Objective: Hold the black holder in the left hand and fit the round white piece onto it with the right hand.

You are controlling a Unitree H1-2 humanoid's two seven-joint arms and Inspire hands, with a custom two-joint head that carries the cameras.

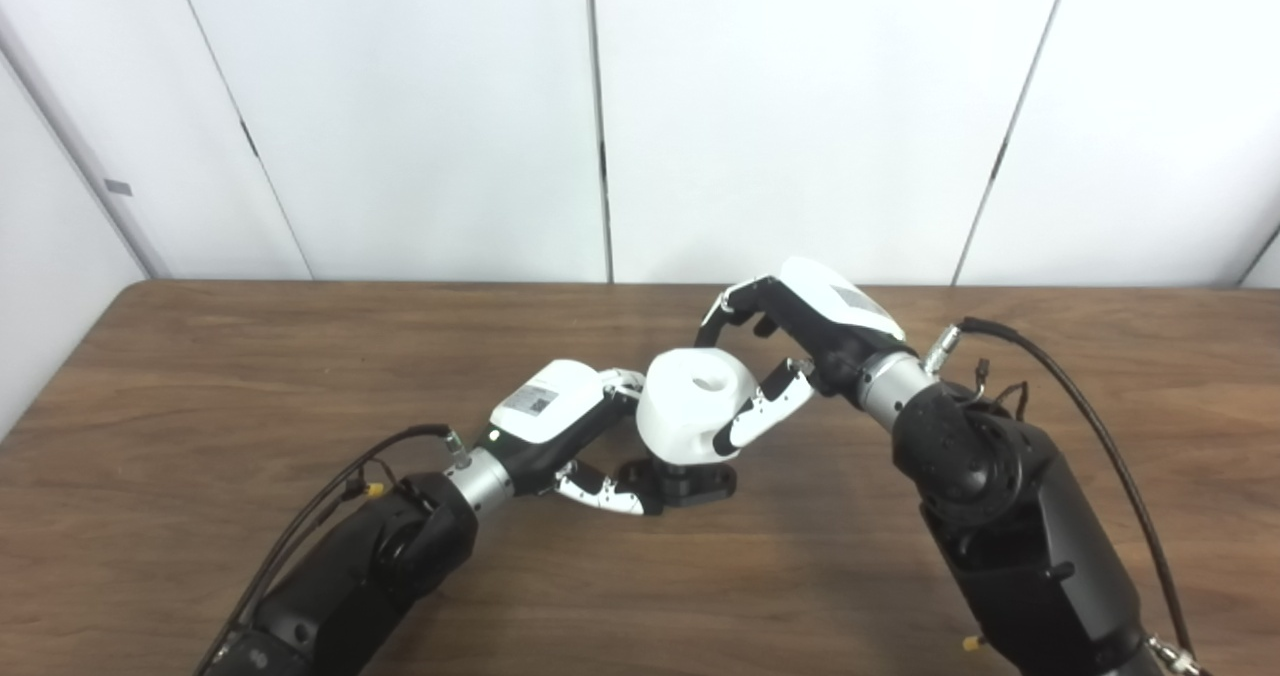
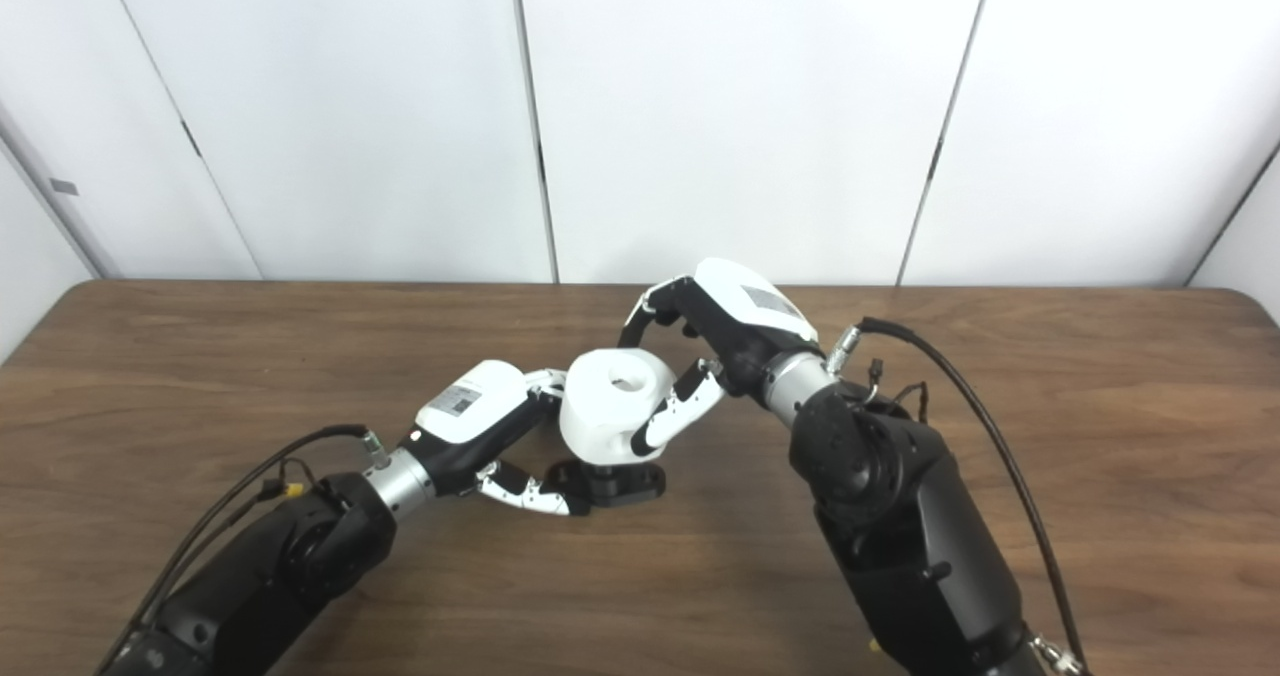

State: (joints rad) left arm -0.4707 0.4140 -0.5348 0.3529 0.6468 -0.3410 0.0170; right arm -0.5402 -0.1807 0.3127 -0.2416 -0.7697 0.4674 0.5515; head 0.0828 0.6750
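White round piece sits on the black holder, mid-table. Right hand at its 2 o'clock: fingers curl over the far rim, thumb pressed on the near side, pinching it. Left hand at 9 o'clock: thumb touches the holder's base at 8 o'clock, fingers visible at the piece's upper left; grip cannot be told. Both eye views show about the same amount of the holder's base.

The worktop is dark brown with wood grain. The round white piece is plain glossy white; the black holder is matte black. Both the left hand and right hand are white-shelled with black-and-white fingers.
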